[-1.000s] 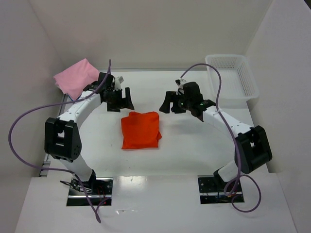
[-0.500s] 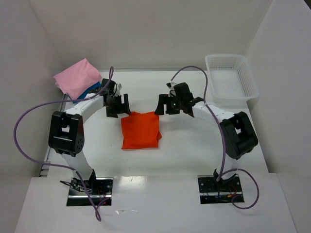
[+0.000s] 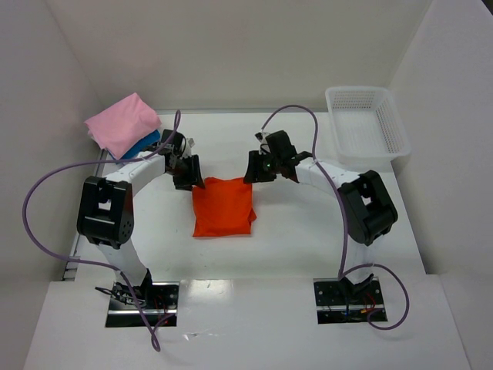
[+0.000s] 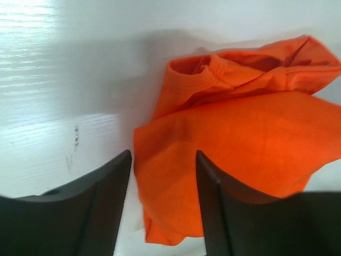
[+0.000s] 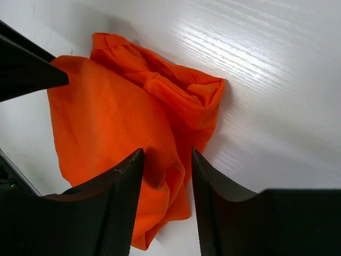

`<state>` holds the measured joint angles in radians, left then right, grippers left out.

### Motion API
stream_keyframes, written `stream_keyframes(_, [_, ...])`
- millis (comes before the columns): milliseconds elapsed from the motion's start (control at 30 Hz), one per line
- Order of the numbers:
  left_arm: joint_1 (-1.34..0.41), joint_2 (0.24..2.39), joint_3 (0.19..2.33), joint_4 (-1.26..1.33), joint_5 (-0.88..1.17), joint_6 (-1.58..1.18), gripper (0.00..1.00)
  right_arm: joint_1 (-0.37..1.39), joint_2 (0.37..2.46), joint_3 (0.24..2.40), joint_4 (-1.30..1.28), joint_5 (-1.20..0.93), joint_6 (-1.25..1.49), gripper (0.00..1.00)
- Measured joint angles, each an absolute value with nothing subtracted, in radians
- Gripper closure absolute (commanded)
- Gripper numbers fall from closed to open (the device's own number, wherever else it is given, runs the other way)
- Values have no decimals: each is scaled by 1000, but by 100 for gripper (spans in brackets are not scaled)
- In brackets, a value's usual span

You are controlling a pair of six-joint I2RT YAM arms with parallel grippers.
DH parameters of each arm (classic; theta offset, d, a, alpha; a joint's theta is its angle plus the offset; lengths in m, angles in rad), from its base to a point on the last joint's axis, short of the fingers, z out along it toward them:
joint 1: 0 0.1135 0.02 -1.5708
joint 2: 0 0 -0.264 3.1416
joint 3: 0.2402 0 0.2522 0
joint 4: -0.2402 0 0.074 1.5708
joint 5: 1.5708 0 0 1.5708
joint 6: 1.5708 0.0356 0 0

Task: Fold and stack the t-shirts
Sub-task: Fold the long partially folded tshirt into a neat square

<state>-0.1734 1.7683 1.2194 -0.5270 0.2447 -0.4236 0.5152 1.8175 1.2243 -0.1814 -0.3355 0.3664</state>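
Since one second earlier, both arms have closed in on the folded bright orange cloth t-shirt [image 3: 223,206] at mid-desk [image 3: 308,223]. The left gripper [image 3: 189,176] now straddles its far left corner and the right gripper [image 3: 254,168] its far right corner. Both sets of jaws are narrower but still apart, with nothing pinched. Count: three shirts, namely the orange one and one light pink cloth t-shirt [image 3: 122,123] lying on one blue cloth t-shirt [image 3: 145,142] at the far left corner. One white plastic mesh basket [image 3: 400,127] is at the far right corner.

Plain orange tee [image 3: 223,206], pink tee [image 3: 122,123], prob. blue tee [image 3: 146,141]; white mesh basket [image 3: 368,116].

Bare tabletop [image 3: 231,258] lies near-side of orange t-shirt [image 3: 223,206] (pink t-shirt [image 3: 122,123], basket [image 3: 368,129] fill far corners).
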Motion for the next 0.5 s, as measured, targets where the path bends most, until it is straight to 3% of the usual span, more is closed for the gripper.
stream_keyframes(67, [-173, 1769, 1219, -518, 256, -423, 58, 515, 1819, 1224, -184, -337, 368, 66])
stream_keyframes(100, [-173, 1769, 1219, -515, 262, -421, 70, 515, 1820, 1224, -185, -339, 369, 78])
stream_keyframes(233, [-173, 1770, 1219, -502, 283, -420, 94, 515, 1821, 1224, -188, -353, 368, 93])
stream_keyframes(500, [-173, 1766, 1237, -497, 294, -418, 100, 515, 1818, 1224, -189, -356, 369, 97])
